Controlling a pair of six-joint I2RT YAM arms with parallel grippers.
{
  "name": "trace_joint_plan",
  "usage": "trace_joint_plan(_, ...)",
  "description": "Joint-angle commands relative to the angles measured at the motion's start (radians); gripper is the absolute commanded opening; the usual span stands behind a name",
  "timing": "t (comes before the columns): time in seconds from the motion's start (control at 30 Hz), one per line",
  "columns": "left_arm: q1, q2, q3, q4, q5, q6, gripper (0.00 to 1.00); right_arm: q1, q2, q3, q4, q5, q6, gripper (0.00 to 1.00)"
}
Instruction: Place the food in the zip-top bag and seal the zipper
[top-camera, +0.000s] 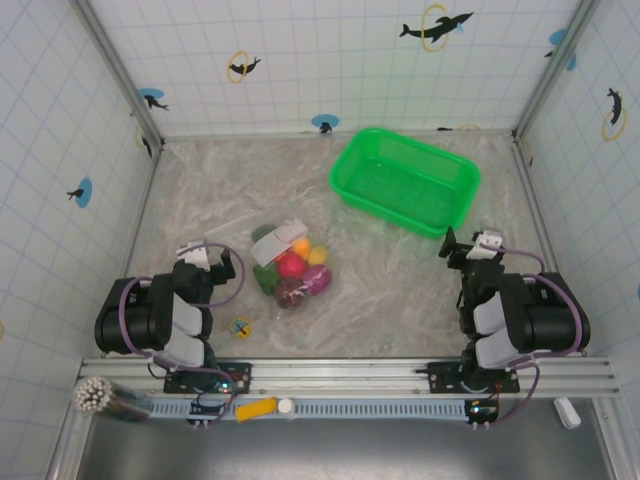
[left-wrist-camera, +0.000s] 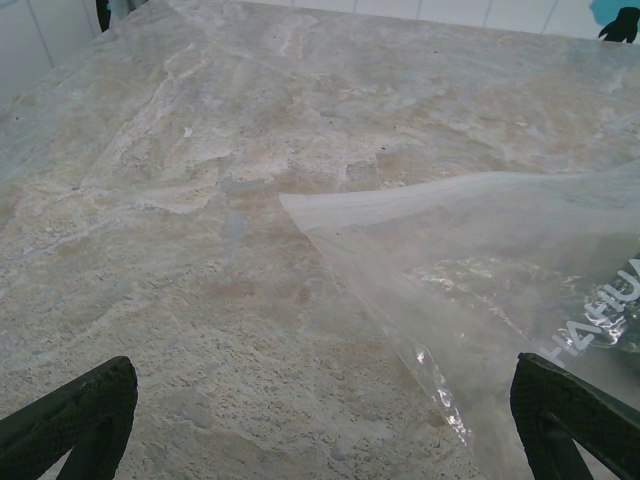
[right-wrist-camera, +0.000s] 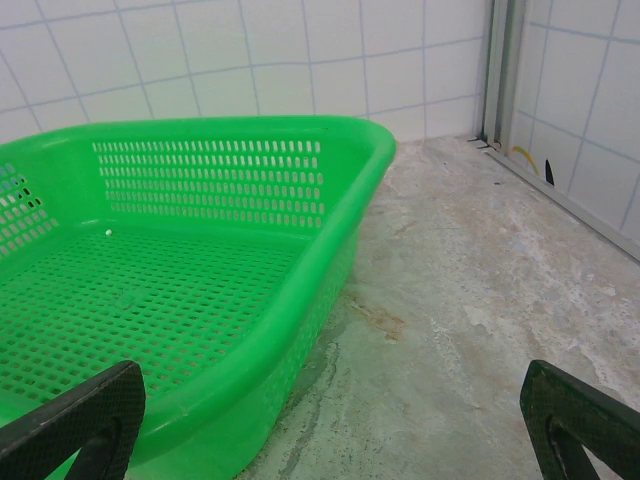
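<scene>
Marbled worktop (top-camera: 400, 290) spreads under both arms. Left hand (left-wrist-camera: 320, 400) and right hand (right-wrist-camera: 330, 410) gape wide, holding nothing. Just ahead of the left lies the zip-top bag (left-wrist-camera: 470, 270), thin, limp and probably slippery. The food (top-camera: 297, 272) is bunched at its right end. Pinching the flat clear corner looks safest.

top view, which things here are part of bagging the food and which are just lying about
Job in hand:
- food
- bag

Lying about:
- green basket
- yellow piece
- stick bundle
- small yellow marker
</scene>
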Motion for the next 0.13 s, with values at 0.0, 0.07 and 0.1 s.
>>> trace_joint_plan(0.0, -0.009, -0.003, 0.006, 0.018, -0.008, -0.004, 0.97, 0.003, 0.017, -0.017, -0.171, 0.01, -0.044, 0.99)
trace_joint_plan(0.07, -0.009, -0.002, 0.003, 0.022, -0.01, -0.004, 0.98, 0.003, 0.017, -0.018, -0.17, 0.009, -0.045, 0.99)
trace_joint_plan(0.1, -0.009, -0.004, 0.001, 0.025, -0.009, -0.005, 0.97, 0.003, 0.017, -0.017, -0.17, 0.01, -0.045, 0.99)
